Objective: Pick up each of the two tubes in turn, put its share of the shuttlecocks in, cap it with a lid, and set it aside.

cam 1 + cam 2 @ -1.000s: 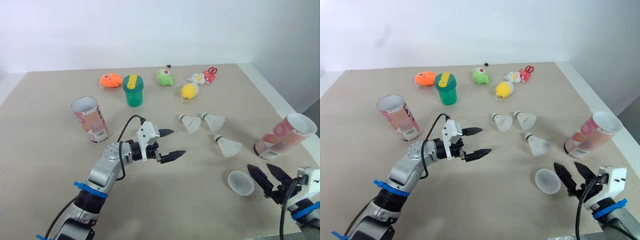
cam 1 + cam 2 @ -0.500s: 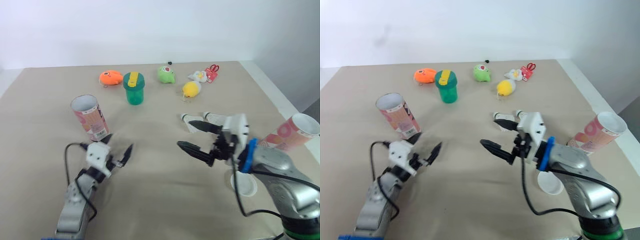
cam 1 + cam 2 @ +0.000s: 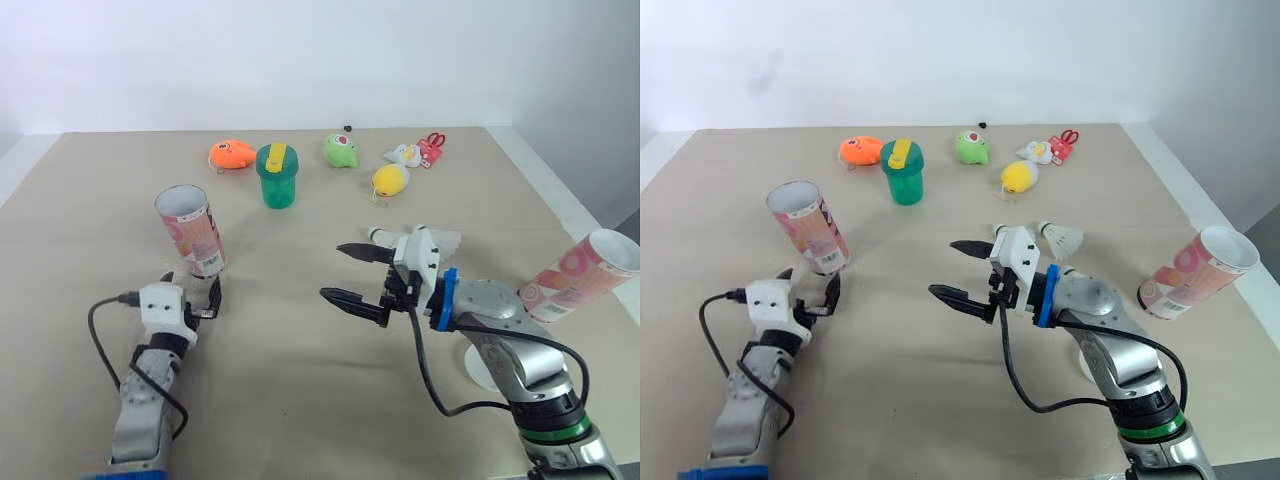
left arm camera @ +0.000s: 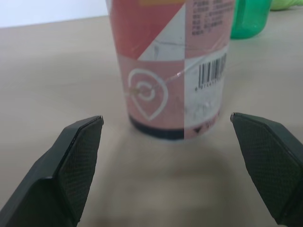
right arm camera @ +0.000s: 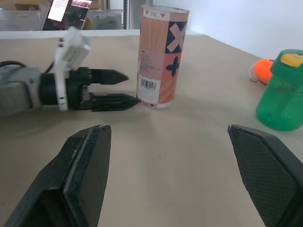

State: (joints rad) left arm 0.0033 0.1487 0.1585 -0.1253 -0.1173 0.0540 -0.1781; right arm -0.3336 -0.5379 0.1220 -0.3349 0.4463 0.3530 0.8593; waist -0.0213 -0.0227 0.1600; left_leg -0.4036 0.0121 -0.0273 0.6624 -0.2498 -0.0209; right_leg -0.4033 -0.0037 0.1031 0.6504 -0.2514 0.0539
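Left eye view: a pink-and-white cardboard tube [image 3: 190,230] stands upright, mouth open, toward the left edge of the beige table [image 3: 300,400]. The left gripper [image 3: 812,277] sits low just in front of the tube's base, jaws spread wide and apart from it. The right gripper [image 3: 332,271] hovers over the table's middle, jaws also wide and empty. A second pink-and-white cardboard tube [image 3: 585,275] stands upright at the right edge. White feather shuttlecocks [image 3: 1060,238] lie just beyond the right gripper, toward the far edge. A green cup with a yellow lid [image 3: 276,176] stands near the far edge.
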